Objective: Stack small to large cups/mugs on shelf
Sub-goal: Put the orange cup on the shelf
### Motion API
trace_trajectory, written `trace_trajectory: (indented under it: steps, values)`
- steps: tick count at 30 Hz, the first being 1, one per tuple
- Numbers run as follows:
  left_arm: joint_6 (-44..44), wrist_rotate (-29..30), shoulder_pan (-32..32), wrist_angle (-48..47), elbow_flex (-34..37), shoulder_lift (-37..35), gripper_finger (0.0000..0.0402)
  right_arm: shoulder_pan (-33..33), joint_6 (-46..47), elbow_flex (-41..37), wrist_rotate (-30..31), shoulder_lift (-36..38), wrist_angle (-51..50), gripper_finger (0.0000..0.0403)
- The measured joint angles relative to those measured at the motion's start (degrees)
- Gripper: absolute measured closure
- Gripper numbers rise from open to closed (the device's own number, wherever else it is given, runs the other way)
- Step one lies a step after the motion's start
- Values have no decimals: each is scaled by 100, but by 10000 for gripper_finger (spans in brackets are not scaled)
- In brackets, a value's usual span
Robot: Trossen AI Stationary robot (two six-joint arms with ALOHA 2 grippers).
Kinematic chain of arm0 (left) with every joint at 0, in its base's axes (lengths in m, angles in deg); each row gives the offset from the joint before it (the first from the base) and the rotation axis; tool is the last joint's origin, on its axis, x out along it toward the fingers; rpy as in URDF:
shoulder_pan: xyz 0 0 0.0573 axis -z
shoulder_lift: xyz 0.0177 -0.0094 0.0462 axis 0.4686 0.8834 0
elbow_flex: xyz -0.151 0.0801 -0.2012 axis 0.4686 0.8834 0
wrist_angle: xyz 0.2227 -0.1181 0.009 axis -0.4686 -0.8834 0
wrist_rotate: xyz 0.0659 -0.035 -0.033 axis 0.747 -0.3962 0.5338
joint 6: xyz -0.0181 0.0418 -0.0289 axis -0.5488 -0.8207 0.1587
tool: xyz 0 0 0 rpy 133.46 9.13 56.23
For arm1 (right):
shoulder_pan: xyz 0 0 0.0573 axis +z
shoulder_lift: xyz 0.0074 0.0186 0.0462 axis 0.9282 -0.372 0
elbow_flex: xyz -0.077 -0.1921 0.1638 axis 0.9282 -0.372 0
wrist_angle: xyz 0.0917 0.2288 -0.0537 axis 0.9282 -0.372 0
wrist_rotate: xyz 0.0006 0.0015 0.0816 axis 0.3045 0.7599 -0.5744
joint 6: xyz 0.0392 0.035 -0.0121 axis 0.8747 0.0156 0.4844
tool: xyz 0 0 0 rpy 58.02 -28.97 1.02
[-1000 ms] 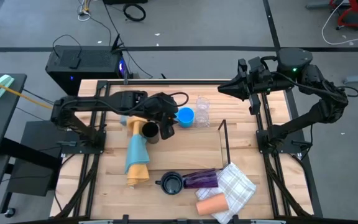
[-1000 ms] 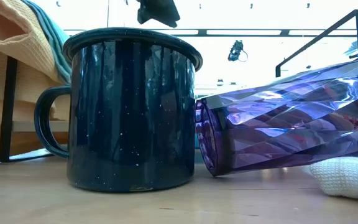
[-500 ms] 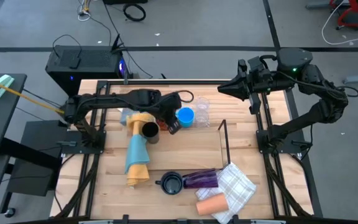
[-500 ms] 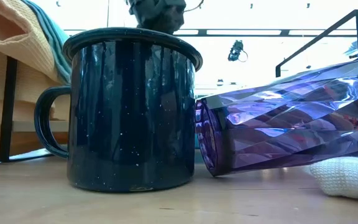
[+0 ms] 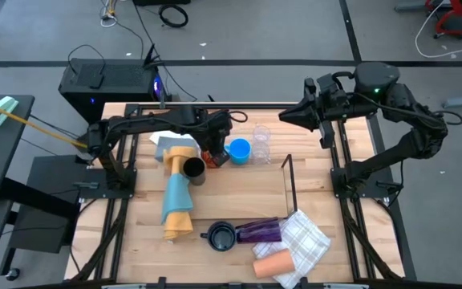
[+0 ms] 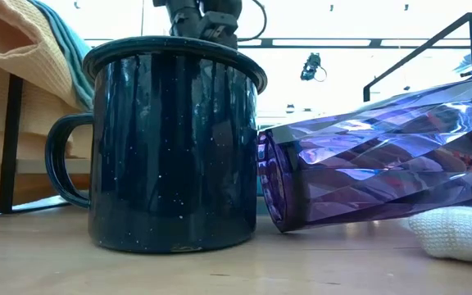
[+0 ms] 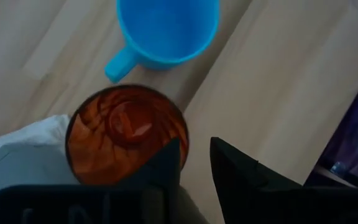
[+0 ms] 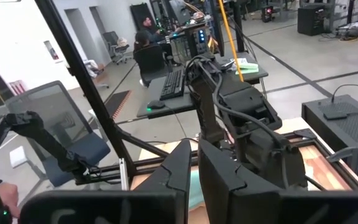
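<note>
The amber cup stands upright at the far middle of the table, beside the blue cup and a clear glass. My left gripper points down over it, open: one finger over its rim, the other outside. A black cup stands beside the rolled cloth. Near the front, the dark mug stands on its base and the purple tumbler lies on its side, with a peach cup nearby. The thin-rod shelf stands at the right. My right gripper hangs shut, high over the far right corner. My left gripper comes from above at the amber cup's rim. One finger covers the rim and the other stands outside the wall. Whether either finger touches the cup I cannot tell.
A white checked cloth lies at the front right by the peach cup. A pale cloth lies under my left arm. Bare wood shows in the table's middle, between the cloth roll and the shelf.
My left gripper has swung a little toward the table's far edge, rolled, and come down over the amber cup; in the low view it has sunk behind the dark mug. No cup has moved.
</note>
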Motion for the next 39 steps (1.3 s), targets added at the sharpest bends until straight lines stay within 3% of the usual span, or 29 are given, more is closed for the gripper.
trace_trajectory:
  steps: [8, 23, 39]
  values:
    - [-44, 0, -9, 49, 0, 69, 293, -2, 0, 0, -44, -3, 9, 365]
    - [-58, -173, 10, 125, -11, 577, 209, 0, 107, 0, -108, -3, 18, 365]
    - [-226, -96, -25, 134, 2, 887, 209, 0, 105, 0, -110, 2, 35, 365]
